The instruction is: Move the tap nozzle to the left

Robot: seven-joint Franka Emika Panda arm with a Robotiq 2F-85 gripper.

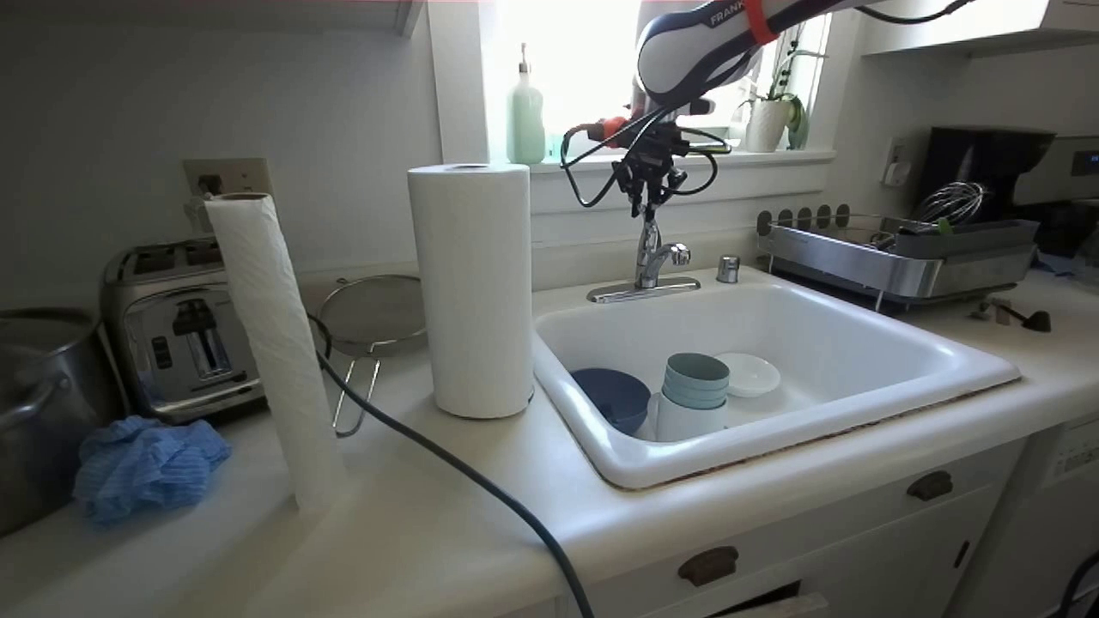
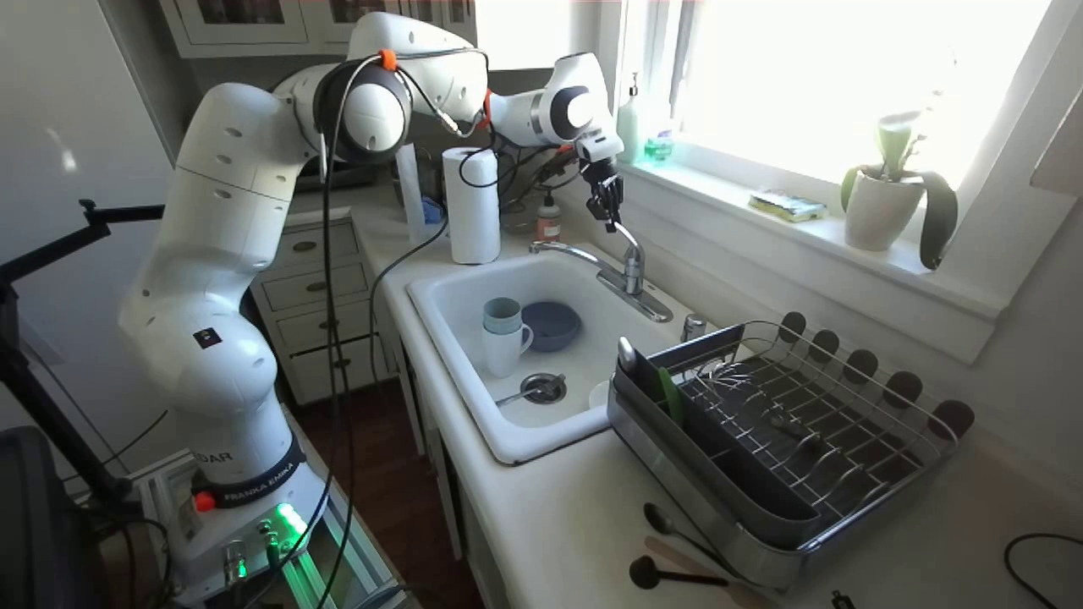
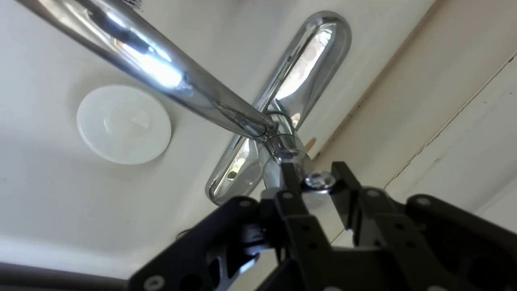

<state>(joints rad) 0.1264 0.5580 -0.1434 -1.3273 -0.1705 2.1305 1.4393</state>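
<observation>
Clamping the tip of the chrome lever [image 2: 631, 244] between its jaws, the claw [image 3: 317, 171] hangs above the back ledge [image 1: 562, 300] of a white sink [image 1: 773, 318]. Just below it is the tap nozzle [image 2: 568, 249], a curved spout joined to a long base plate [image 3: 311, 70] on that ledge; in the wrist view it passes over the sink.

Around the sink runs a pale, smooth counter [image 1: 412, 515]. At one end of it stand an upright paper towel roll [image 1: 472, 292], a slimmer white roll [image 1: 275, 352], a shiny toaster [image 1: 193, 330] and a large metal pot [image 1: 51, 412]; near the pot lies a crumpled blue cloth [image 1: 150, 463], and behind the rolls a mesh strainer [image 1: 373, 313]. A dark cable [image 1: 515, 505] crosses the surface and drops over the front edge. Past the sink's opposite end sits a dish rack [image 1: 893, 266] with a whisk [image 2: 723, 374] in it, long-handled spoons [image 2: 647, 573] just beside it and a black appliance [image 1: 979, 150] behind.

Inside the sink are a dark blue bowl [image 1: 611, 399], pale blue cups [image 1: 697, 378] stacked on a white mug [image 2: 503, 351], a white dish [image 1: 749, 375] and a utensil [image 2: 518, 396] lying across the drain [image 2: 550, 397].

Bright light fills a window [image 2: 846, 76], whose white sill [image 2: 728, 182] carries a green soap bottle [image 1: 525, 120], a yellow-and-green packet [image 2: 787, 205] and a potted plant [image 2: 880, 211]. Drawers [image 2: 283, 296] with dark pulls [image 1: 708, 566] front the counter, above a reddish-brown floor [image 2: 381, 457], and white cabinets [image 2: 241, 21] hang overhead. The robot's white arm [image 2: 224, 199] reaches in across the counter.
</observation>
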